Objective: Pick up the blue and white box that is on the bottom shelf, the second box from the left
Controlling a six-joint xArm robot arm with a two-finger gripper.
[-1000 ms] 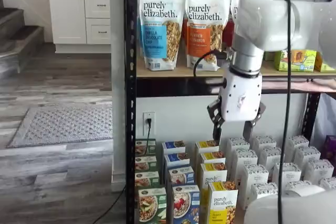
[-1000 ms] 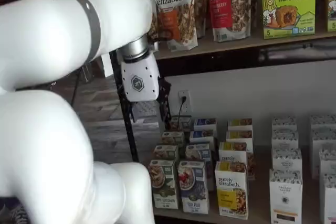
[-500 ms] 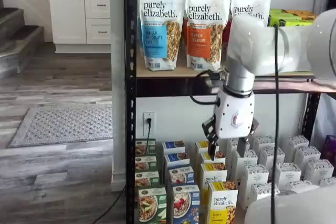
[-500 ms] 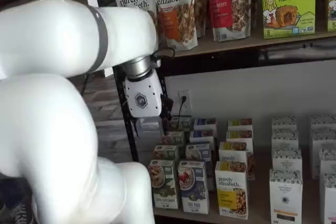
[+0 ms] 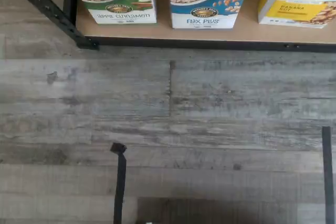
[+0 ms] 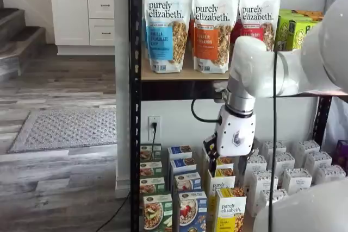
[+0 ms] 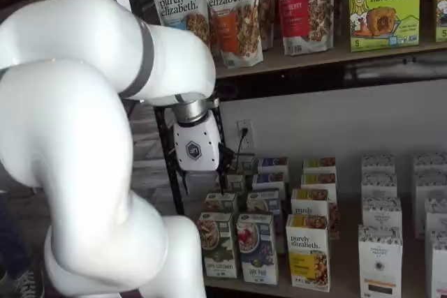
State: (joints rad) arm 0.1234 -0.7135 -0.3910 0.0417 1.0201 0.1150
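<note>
Two black fingers of the hand (image 6: pixel 213 158) barely show under its white body, side-on, so the gap cannot be judged by sight; the hand seems spread wide and holds nothing. It hangs over the floor in front of the shelf. The blue and white box (image 7: pixel 257 248) stands upright at the front of the bottom shelf (image 5: pixel 231 34), between a green box (image 7: pixel 217 243) and a yellow-and-white box (image 7: pixel 309 251).

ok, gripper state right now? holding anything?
Gripper: the shelf views do not plainly show a gap between its black fingers, but it stands wide open and holds nothing; the blue and white box sits untouched on the bottom shelf.
</note>
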